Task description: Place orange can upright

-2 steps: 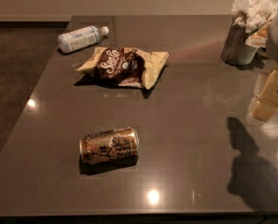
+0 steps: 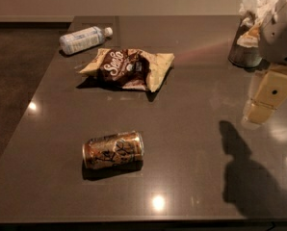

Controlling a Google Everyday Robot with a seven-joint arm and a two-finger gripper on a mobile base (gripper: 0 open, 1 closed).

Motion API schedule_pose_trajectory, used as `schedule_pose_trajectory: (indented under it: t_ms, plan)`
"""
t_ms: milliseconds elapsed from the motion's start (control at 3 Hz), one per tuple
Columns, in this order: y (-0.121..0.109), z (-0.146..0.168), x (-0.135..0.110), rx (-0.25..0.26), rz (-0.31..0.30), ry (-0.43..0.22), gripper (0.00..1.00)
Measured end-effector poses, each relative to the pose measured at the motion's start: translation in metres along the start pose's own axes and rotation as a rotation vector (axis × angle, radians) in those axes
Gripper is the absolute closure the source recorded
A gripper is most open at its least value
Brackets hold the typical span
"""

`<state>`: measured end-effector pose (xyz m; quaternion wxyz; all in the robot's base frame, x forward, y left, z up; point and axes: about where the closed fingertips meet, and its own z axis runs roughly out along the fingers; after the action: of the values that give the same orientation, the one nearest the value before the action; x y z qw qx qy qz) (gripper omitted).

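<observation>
The orange can (image 2: 113, 150) lies on its side on the dark table (image 2: 191, 143), near the front left, with its ends facing left and right. It has a copper and cream body with dark lettering. My gripper (image 2: 265, 99) hangs above the right side of the table, well to the right of the can and a bit farther back. It holds nothing that I can see. Its shadow falls on the table in front of it.
A brown chip bag (image 2: 127, 69) lies behind the can at the middle of the table. A clear plastic bottle (image 2: 83, 39) lies on its side at the back left. A grey tin with white tissues (image 2: 248, 37) stands at the back right, behind my arm.
My gripper and arm have shifted a little to the left, further into view. The can, the bag and the bottle have not moved.
</observation>
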<state>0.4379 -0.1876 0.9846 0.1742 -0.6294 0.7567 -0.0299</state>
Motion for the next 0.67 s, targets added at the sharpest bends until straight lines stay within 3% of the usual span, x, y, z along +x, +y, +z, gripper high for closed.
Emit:
schedule_pose_trajectory:
  t_ms: [667]
  plan:
    - [0.040, 0.020, -0.094, -0.049, -0.198, -0.077, 0.00]
